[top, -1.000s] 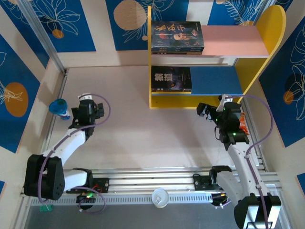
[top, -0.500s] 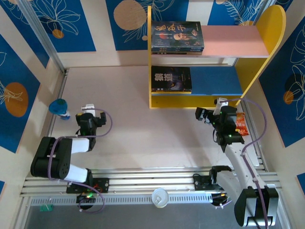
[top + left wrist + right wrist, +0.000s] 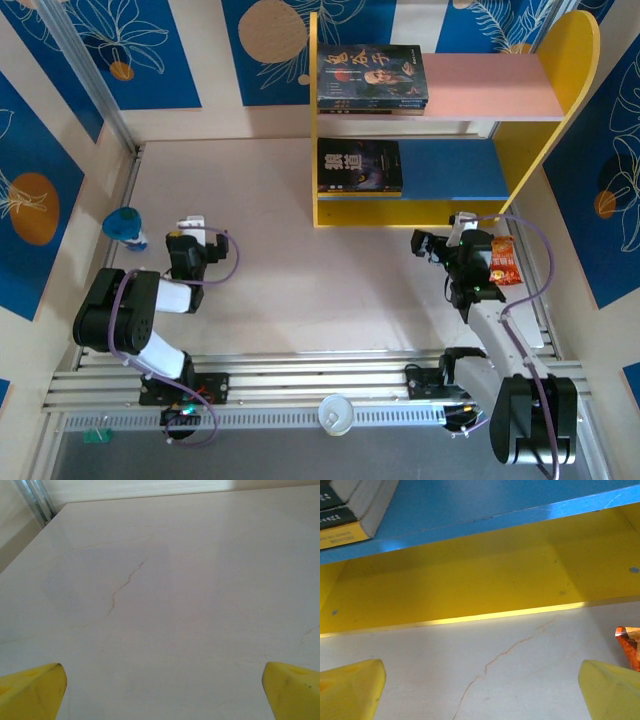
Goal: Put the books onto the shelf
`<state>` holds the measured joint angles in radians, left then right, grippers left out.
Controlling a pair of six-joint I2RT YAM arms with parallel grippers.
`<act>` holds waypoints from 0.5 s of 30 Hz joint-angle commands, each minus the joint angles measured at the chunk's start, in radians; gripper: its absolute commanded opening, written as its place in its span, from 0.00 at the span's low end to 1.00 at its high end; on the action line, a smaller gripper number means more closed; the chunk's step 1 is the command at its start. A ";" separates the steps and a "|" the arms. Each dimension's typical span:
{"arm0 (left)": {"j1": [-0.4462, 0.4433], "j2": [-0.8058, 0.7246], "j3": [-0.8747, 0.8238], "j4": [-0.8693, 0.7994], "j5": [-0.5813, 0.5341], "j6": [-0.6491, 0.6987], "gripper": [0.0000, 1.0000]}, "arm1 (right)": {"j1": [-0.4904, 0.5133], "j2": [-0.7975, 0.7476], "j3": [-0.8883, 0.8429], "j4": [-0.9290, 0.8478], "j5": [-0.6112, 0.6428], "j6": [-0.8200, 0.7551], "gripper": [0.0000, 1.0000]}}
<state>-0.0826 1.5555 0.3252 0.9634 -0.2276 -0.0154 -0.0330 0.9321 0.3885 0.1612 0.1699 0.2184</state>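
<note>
Your left gripper [image 3: 162, 695] is wide open and holds nothing. In front of it there is just bare table [image 3: 165, 580]. A small blue thing [image 3: 125, 225] stands near it on its left. The shelf [image 3: 568, 70] is well away, ahead of it and off to its right.

Your right gripper [image 3: 480, 690] is wide open too, with nothing between its yellow fingertips [image 3: 350, 687]. The shelf's yellow bottom board [image 3: 470, 595] is just ahead of it. The blue lower board [image 3: 495, 505] is above that. An orange snack packet [image 3: 630, 647] lies on the table, just to this gripper's right. That packet is not a book, so leave it alone.

Now look for the books. One stack of books [image 3: 372, 78] lies flat on the pink upper board [image 3: 490, 85], far ahead of the right gripper and a bit to its left. Another stack, the lower books [image 3: 360, 165], lies flat on the blue board, closer to that gripper and also to its left. Both stacks sit right up against the shelf's left wall. I think that is so they cannot slide off. The books are too thin to count from here.

Every book you can see is on the shelf. So I think the job is done, or very nearly. The open jaws make sense, because there is nothing to carry.
</note>
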 commanded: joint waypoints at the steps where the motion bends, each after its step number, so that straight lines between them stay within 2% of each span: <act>1: 0.004 0.007 0.017 0.032 0.020 0.021 1.00 | -0.012 0.031 -0.029 0.160 -0.028 -0.013 0.99; 8: 0.005 0.009 0.017 0.036 0.017 0.023 1.00 | -0.046 0.171 -0.031 0.315 -0.076 -0.022 0.99; 15: 0.000 0.009 0.018 0.035 0.017 0.028 1.00 | -0.062 0.420 -0.038 0.619 -0.248 -0.054 0.99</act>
<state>-0.0826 1.5555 0.3252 0.9646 -0.2276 -0.0040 -0.0887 1.2854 0.3595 0.5858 0.0322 0.2043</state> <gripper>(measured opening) 0.999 0.991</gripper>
